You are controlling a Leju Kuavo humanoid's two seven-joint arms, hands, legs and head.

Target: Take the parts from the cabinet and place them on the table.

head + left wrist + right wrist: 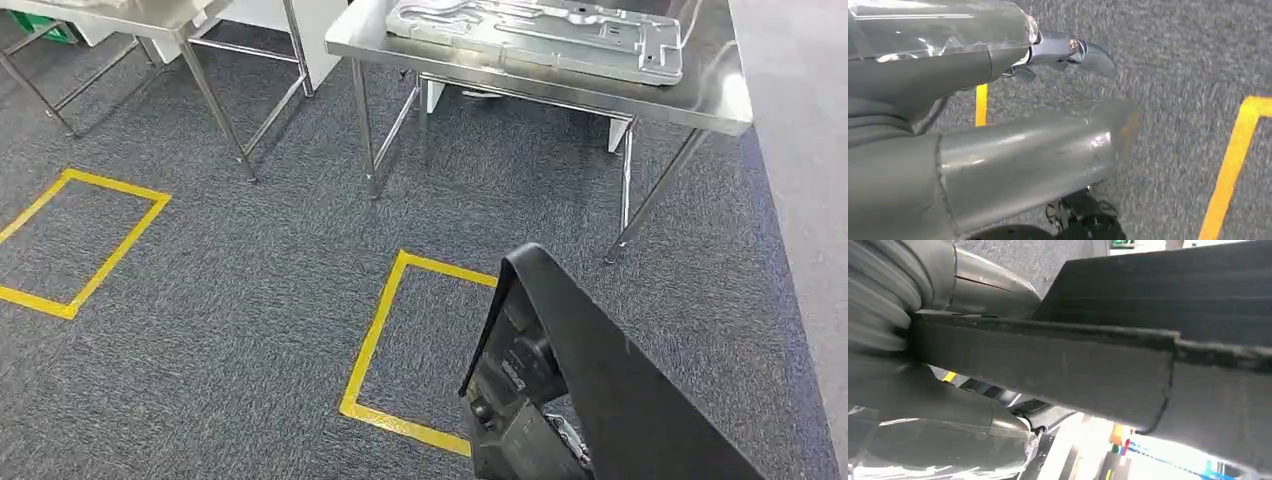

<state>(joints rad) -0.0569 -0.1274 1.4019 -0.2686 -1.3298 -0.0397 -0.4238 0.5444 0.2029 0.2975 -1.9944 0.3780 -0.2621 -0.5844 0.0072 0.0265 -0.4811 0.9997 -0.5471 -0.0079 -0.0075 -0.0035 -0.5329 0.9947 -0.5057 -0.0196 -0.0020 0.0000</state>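
Head view: a steel desk (715,95) stands at twelve o'clock, a pressed metal plate (540,35) already on it. At five o'clock a black panel (610,385), flat, matte and ridged, rides in the right robot hand (923,340), clamped along one edge. It looks stiff and light. The left robot hand (998,135) hangs, fingers apart, holding nothing.

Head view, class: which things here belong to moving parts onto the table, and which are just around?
Job:
black part, gripped by right hand
table
metal plate on it

Around:
second table
yellow floor squares
left hand, holding nothing
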